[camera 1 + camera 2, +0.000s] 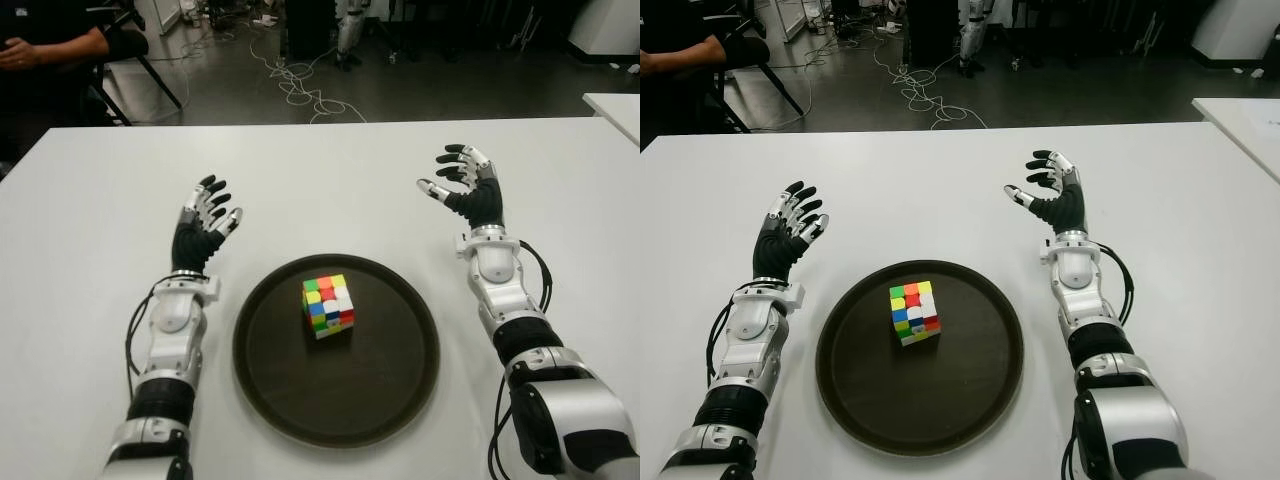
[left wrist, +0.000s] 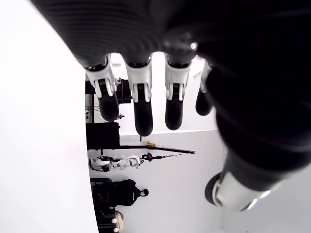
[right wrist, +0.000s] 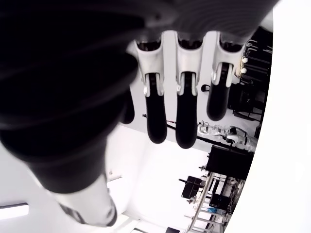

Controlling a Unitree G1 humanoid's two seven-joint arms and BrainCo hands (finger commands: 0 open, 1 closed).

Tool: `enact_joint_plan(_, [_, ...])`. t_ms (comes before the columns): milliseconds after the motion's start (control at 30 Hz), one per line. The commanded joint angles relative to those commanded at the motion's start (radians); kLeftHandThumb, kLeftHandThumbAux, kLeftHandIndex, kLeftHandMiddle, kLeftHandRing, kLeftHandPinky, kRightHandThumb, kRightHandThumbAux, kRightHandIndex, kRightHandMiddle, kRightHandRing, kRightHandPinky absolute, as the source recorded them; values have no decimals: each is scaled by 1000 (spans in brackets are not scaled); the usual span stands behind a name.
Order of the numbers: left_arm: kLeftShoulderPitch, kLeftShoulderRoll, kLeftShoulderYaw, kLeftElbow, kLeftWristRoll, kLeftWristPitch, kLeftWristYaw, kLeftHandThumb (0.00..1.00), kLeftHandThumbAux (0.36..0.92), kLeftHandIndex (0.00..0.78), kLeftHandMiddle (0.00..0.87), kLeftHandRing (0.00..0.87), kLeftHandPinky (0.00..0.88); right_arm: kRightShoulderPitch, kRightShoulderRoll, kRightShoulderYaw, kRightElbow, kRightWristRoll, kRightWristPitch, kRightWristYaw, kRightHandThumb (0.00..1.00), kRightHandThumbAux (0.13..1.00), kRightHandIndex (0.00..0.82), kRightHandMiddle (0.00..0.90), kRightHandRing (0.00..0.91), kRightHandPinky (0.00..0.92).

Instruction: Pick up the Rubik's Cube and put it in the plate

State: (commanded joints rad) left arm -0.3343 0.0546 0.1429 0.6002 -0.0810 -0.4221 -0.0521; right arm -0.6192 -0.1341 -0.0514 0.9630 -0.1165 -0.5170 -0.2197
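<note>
The Rubik's Cube [image 1: 328, 306] sits in my plate [image 1: 270, 380], a round, dark brown dish with a low raised rim and a smooth, faintly glossy floor; the cube rests a little far of its centre, square-edged, its glossy stickers showing yellow, orange, green, blue, red and white. The plate lies on the near middle of a plain white tabletop [image 1: 330, 180], matte and flat, with bare surface open all around it. My left hand [image 1: 205, 225] shows to the left of the plate and slightly beyond its far rim, fingers spread loosely and holding nothing; in its wrist view the black rubbery fingertips [image 2: 143, 116] on white jointed shells hang apart over empty air. My right hand [image 1: 462, 185] is farther away, off to the right and beyond the plate, palm turned inward, its fingers gently curved but apart, thumb separate, gripping nothing. Neither hand touches the cube or the plate. The tabletop's far edge runs straight across, and past it is a dark floor with tangled white cables [image 1: 305, 90] and a seated person's arm [image 1: 55, 45] at the far left.
</note>
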Motion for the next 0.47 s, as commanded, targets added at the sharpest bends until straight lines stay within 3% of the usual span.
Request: enact_joint_plan(467, [5,-9,4,-17,-7,9,8,70,788,94,156,135,119,-6,5,-7,19,10,-9,-3,74,881,319,377,377,365])
